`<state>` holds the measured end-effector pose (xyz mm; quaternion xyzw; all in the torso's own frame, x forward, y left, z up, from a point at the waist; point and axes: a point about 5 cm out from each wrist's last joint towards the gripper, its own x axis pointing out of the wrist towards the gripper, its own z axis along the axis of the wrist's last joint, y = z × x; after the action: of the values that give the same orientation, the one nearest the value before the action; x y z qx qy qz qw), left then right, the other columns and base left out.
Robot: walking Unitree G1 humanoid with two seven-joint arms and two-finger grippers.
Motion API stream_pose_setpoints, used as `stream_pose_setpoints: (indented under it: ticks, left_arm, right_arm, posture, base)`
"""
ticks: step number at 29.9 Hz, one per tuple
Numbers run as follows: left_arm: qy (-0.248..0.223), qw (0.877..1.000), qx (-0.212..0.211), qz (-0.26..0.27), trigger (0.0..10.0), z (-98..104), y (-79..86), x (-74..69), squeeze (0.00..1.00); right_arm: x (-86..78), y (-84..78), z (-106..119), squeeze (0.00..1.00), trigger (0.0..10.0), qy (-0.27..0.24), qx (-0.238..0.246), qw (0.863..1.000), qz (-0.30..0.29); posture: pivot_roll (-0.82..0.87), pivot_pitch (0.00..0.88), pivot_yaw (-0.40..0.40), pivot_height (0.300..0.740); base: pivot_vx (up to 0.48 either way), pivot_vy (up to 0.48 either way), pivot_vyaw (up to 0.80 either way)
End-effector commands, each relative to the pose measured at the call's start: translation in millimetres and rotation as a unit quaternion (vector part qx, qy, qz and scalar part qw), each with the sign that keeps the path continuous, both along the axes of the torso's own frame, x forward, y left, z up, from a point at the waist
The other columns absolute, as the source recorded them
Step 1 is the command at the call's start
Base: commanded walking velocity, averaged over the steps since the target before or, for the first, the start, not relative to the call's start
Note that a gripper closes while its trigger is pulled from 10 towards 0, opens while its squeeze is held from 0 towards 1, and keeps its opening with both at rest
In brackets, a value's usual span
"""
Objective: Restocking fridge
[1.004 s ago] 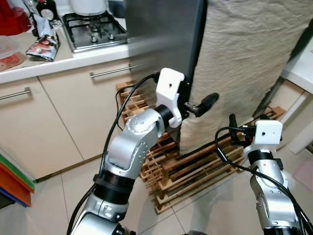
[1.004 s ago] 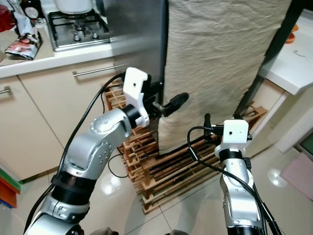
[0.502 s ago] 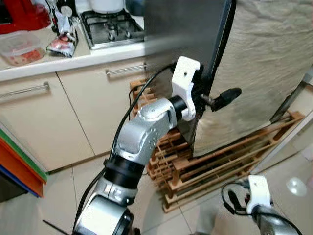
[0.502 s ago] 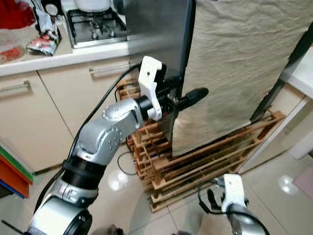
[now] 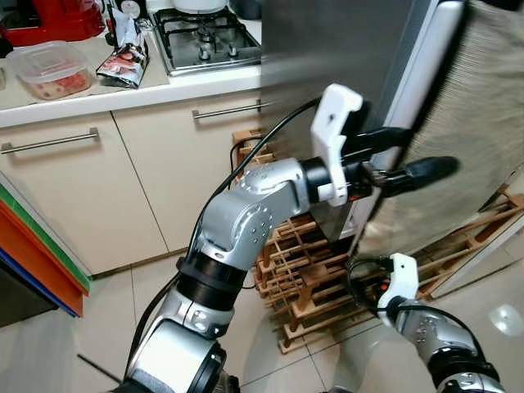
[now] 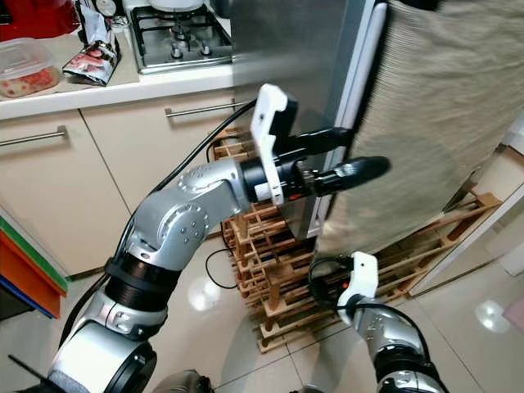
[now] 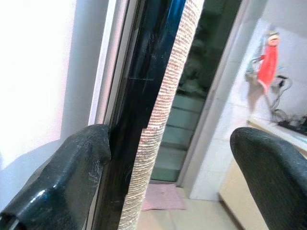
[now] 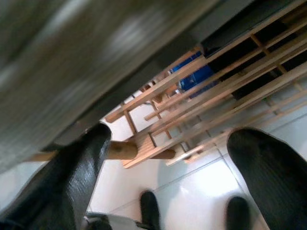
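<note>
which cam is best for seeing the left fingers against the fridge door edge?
Left wrist view: one finger sits beside the fridge door edge, the other spread wide. The eye views show the left gripper at that edge from above, contact unclear. The right wrist view shows a wooden rack instead.

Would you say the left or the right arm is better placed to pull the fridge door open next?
The left. The left gripper is raised with its open fingers straddling the edge of the fridge door, one finger against it. The right gripper hangs low by the wooden rack, close to the door's lower edge.
</note>
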<state>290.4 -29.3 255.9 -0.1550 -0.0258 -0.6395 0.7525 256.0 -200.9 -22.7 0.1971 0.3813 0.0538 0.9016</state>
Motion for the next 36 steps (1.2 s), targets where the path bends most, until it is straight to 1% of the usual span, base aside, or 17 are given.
stream_pose_setpoints:
  ticks: [1, 6, 8, 9, 11, 12, 13, 15, 17, 20, 21, 22, 23, 27, 31, 33, 36]
  left_arm:
    - [-0.041, 0.993, -0.053, -0.099, 10.0, 34.0, -26.2, -29.4, 0.0]
    - [-0.035, 0.992, -0.059, -0.105, 10.0, 36.0, -24.0, -29.6, 0.0]
    - [-0.033, 0.992, -0.059, -0.104, 10.0, 35.7, -22.9, -29.0, 0.0]
    - [-0.031, 0.992, -0.06, -0.103, 10.0, 35.7, -22.5, -28.5, 0.0]
    - [-0.026, 0.992, -0.062, -0.103, 10.0, 36.2, -22.1, -27.7, 0.0]
    - [-0.025, 0.992, -0.063, -0.104, 10.0, 36.6, -22.0, -27.4, 0.0]
    - [-0.025, 0.992, -0.063, -0.105, 10.0, 36.9, -22.0, -27.2, 0.0]
    - [-0.024, 0.992, -0.065, -0.11, 10.0, 37.7, -22.2, -28.4, 0.0]
    - [-0.024, 0.991, -0.065, -0.113, 10.0, 38.2, -22.4, -29.2, 0.0]
    - [-0.025, 0.99, -0.066, -0.119, 10.0, 38.2, -22.5, -30.6, 0.0]
    - [-0.025, 0.99, -0.066, -0.119, 10.0, 38.2, -22.5, -30.6, 0.0]
    - [-0.025, 0.99, -0.068, -0.122, 10.0, 38.6, -22.5, -31.5, 0.0]
    - [-0.026, 0.99, -0.069, -0.124, 10.0, 39.2, -22.2, -32.0, 0.0]
    - [-0.024, 0.989, -0.075, -0.124, 10.0, 41.2, -21.3, -32.2, 0.0]
    - [-0.02, 0.99, -0.074, -0.119, 10.0, 40.4, -18.3, -30.8, 0.0]
    - [-0.006, 0.992, -0.064, -0.106, 10.0, 36.2, -14.6, -27.4, 0.0]
    - [-0.002, 0.993, -0.059, -0.105, 10.0, 34.5, -13.3, -27.3, 0.0]
  right_arm:
    - [8.2, 10.8, 5.7, 0.0, 10.0, -0.009, -0.001, 1.0, 0.025]
    - [2.1, 8.9, 1.4, 0.0, 10.0, 0.0, -0.028, 0.998, 0.049]
    - [-3.1, 1.0, -2.4, 0.0, 10.0, 0.005, -0.072, 0.996, 0.053]
    - [-7.4, -8.4, -5.5, 0.0, 10.0, 0.009, -0.12, 0.991, 0.056]
    - [-20.0, -33.8, -12.6, 0.0, 10.0, 0.027, -0.241, 0.968, 0.06]
    - [-27.2, -44.9, -15.7, 0.0, 10.0, 0.039, -0.285, 0.956, 0.064]
    - [-31.4, -50.8, -17.3, 0.0, 10.0, 0.047, -0.306, 0.949, 0.066]
    - [-50.8, -66.3, -27.0, 0.0, 10.0, 0.095, -0.323, 0.941, 0.045]
    - [-67.2, -74.3, -35.2, 0.0, 10.0, 0.132, -0.322, 0.937, 0.034]
    - [-85.8, -73.0, -45.9, 0.0, 10.0, 0.177, -0.272, 0.946, 0.011]
    - [-85.8, -73.0, -45.9, 0.0, 10.0, 0.177, -0.272, 0.946, 0.011]
    - [-92.7, -68.0, -50.8, 0.0, 10.0, 0.191, -0.238, 0.952, 0.019]
    - [-96.5, -65.9, -52.9, 0.0, 10.0, 0.198, -0.226, 0.953, 0.029]
    - [-111.0, -66.1, -58.1, 0.0, 10.0, 0.22, -0.203, 0.953, 0.055]
    - [-107.2, -58.5, -58.3, 0.0, 10.0, 0.213, -0.178, 0.958, 0.077]
    - [-86.3, -35.9, -54.0, 0.0, 10.0, 0.181, -0.127, 0.967, 0.127]
    - [-71.9, -23.5, -49.4, 0.0, 10.0, 0.155, -0.105, 0.972, 0.143]
  posture:
    - [-0.13, 0.0, -0.001, 0.711]
    - [-0.12, 0.0, -0.007, 0.711]
    - [-0.12, 0.0, -0.007, 0.711]
    - [-0.13, 0.0, -0.007, 0.711]
    - [-0.13, 0.0, -0.006, 0.711]
    - [-0.14, 0.0, -0.005, 0.711]
    - [-0.14, 0.0, -0.004, 0.711]
    - [-0.14, 0.0, -0.002, 0.711]
    - [-0.14, 0.0, 0.0, 0.711]
    - [-0.15, 0.0, 0.0, 0.711]
    - [-0.15, 0.0, 0.0, 0.711]
    - [-0.15, 0.0, -0.005, 0.711]
    - [-0.15, 0.0, -0.006, 0.711]
    - [-0.14, 0.0, -0.01, 0.711]
    - [-0.14, 0.0, -0.001, 0.711]
    - [-0.13, 0.0, 0.005, 0.711]
    - [-0.12, 0.0, 0.007, 0.711]
  base:
    - [0.0, 0.0, 0.0]
    - [0.0, 0.0, 0.0]
    - [0.0, 0.0, 0.0]
    - [0.0, 0.0, 0.0]
    - [0.0, 0.0, 0.0]
    - [0.0, 0.0, 0.0]
    - [0.0, 0.0, 0.0]
    - [0.0, 0.0, 0.0]
    - [0.0, 0.0, 0.0]
    - [0.0, 0.0, 0.0]
    - [0.0, 0.0, 0.0]
    - [0.0, 0.0, 0.0]
    - [0.0, 0.0, 0.0]
    - [0.0, 0.0, 0.0]
    - [0.0, 0.0, 0.0]
    - [0.0, 0.0, 0.0]
    - [0.0, 0.0, 0.0]
